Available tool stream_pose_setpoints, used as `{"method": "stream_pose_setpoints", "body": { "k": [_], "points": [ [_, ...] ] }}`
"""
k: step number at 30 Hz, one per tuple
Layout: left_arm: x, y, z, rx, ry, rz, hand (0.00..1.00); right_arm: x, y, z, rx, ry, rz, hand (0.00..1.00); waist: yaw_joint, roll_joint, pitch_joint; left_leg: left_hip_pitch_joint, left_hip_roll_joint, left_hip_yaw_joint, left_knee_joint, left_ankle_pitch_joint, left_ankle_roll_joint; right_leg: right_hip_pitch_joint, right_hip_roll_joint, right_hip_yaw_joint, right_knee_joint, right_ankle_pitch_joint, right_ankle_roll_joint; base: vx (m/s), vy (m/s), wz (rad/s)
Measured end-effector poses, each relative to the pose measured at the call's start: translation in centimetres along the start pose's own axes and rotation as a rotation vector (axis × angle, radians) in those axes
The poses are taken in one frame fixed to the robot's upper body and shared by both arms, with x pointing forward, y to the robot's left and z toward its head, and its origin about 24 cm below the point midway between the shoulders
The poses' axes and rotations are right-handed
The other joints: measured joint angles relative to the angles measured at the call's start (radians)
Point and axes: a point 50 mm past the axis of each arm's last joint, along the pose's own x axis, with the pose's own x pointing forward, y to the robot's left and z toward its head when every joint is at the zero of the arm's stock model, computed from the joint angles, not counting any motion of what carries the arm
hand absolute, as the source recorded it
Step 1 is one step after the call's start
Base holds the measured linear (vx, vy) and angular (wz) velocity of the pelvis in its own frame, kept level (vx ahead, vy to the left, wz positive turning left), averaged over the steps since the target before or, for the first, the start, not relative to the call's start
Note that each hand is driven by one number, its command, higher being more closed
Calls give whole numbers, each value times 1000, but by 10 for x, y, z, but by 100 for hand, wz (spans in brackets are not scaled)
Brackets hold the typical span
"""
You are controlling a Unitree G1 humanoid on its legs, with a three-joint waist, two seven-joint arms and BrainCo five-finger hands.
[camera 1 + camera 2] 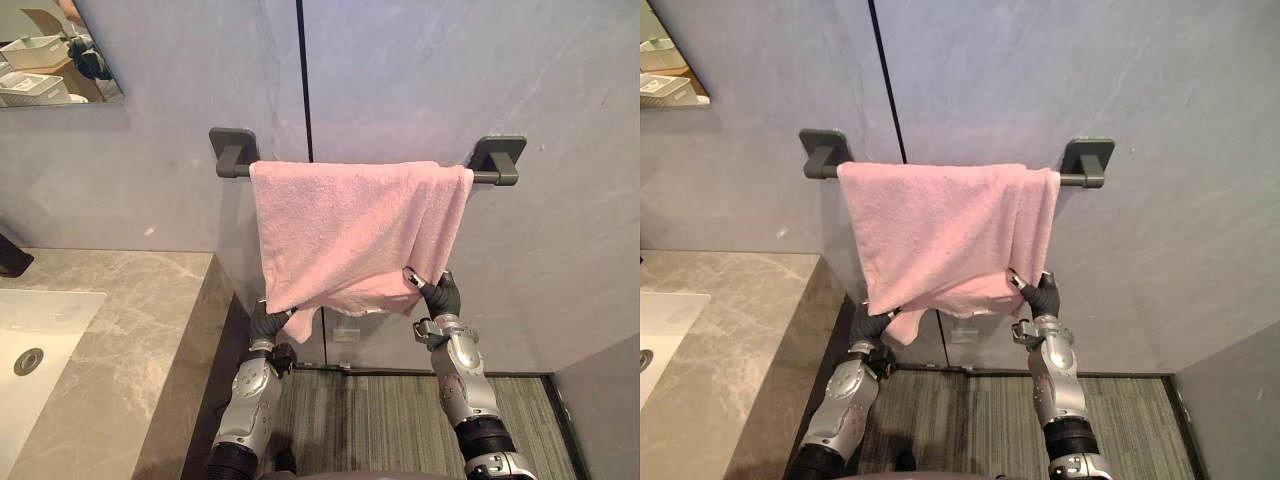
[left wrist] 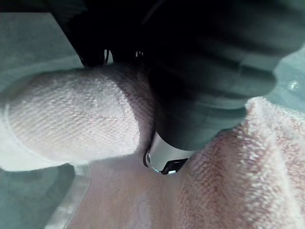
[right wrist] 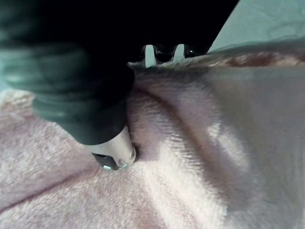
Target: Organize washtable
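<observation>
A pink towel (image 1: 350,225) hangs over a dark towel bar (image 1: 495,177) fixed to the grey wall. Its lower edge is gathered up and uneven. My left hand (image 1: 268,325) is opening on the towel's lower left corner, with cloth bunched against the thumb in the left wrist view (image 2: 71,119). At the lower right corner my right hand (image 1: 438,295) is opening around the hem. In the right wrist view its thumb (image 3: 114,152) presses into the pink cloth (image 3: 214,143).
A grey marble counter (image 1: 130,320) with a white sink (image 1: 40,330) and a black tap (image 1: 12,258) stands to the left of the towel. A mirror (image 1: 50,50) hangs above it. Striped floor matting (image 1: 370,420) lies below the bar.
</observation>
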Motion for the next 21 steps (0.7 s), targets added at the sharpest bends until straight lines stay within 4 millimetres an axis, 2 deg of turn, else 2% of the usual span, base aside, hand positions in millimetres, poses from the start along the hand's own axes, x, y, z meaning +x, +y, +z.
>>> {"method": "stream_pose_setpoints", "body": {
  "k": [3, 7, 21],
  "points": [
    [0, 4, 1, -11, -2, 30, 0, -9, -15, -19, -4, 96, -78, 0, 0, -1, 0, -1, 0, 0, 0, 0, 0, 1, 0, 0, -2, 0, 0, 0, 0, 0],
    [1, 11, 3, -3, -7, 46, 0, -21, -26, -33, -9, 158, -130, 0, -5, -2, 2, -3, 0, 1, 0, 0, 0, 0, 0, 1, -2, 0, 0, 0, 0, 0],
    [-1, 26, 4, -27, -9, 98, 0, -36, -43, -40, -2, 184, -194, 0, -21, -6, 4, -3, 0, 2, 0, -7, -2, -2, 0, 4, -7, 1, 0, -11, -1, 0]
  ]
}}
